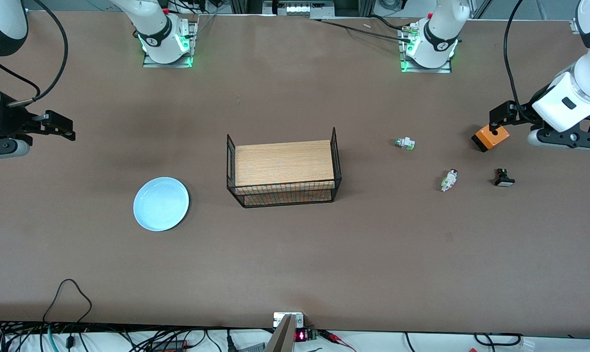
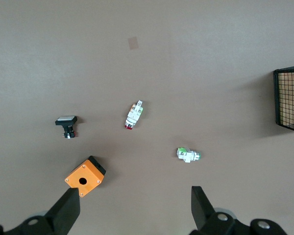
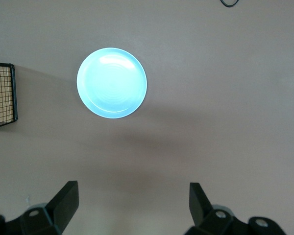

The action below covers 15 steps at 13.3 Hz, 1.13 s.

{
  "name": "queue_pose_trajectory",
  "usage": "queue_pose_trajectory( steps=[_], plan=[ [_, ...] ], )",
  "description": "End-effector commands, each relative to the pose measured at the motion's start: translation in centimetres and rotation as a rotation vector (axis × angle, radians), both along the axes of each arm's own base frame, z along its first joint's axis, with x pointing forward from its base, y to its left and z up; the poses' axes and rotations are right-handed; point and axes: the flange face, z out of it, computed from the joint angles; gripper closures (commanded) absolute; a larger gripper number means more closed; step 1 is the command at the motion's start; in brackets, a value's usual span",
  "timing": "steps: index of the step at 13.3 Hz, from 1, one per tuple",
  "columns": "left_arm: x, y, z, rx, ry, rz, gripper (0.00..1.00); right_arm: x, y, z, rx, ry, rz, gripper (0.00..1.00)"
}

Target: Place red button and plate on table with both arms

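The red button (image 1: 449, 179) lies on its side on the brown table (image 1: 295, 264) toward the left arm's end; its dark red cap and whitish body (image 2: 133, 114) show in the left wrist view. My left gripper (image 1: 499, 117) hangs open over the table beside an orange box, fingers wide and holding nothing (image 2: 134, 200). The pale blue plate (image 1: 161, 204) rests flat on the table toward the right arm's end, and shows whole in the right wrist view (image 3: 111, 82). My right gripper (image 1: 62, 126) hovers open over bare table at that end, holding nothing (image 3: 132, 191).
An open black wire basket with a wooden floor stands mid-table between plate and buttons. Near the red button lie a green-capped white piece (image 1: 404, 143), a black piece with a white cap (image 1: 503, 178) and an orange box (image 1: 490, 137) with a round hole (image 2: 85, 176).
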Motion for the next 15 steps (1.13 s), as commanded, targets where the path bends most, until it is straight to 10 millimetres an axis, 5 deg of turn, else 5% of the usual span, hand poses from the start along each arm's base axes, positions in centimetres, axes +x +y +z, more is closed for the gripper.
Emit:
queue_pose_trajectory(
  steps=[1, 15],
  plan=[
    [0.43, -0.03, 0.39, 0.018, -0.004, -0.021, 0.00, 0.34, 0.18, 0.41, -0.008, -0.012, -0.122, 0.00],
    [0.43, -0.03, 0.39, 0.018, -0.004, -0.021, 0.00, -0.34, 0.51, -0.17, -0.030, 0.047, -0.237, 0.00]
  ],
)
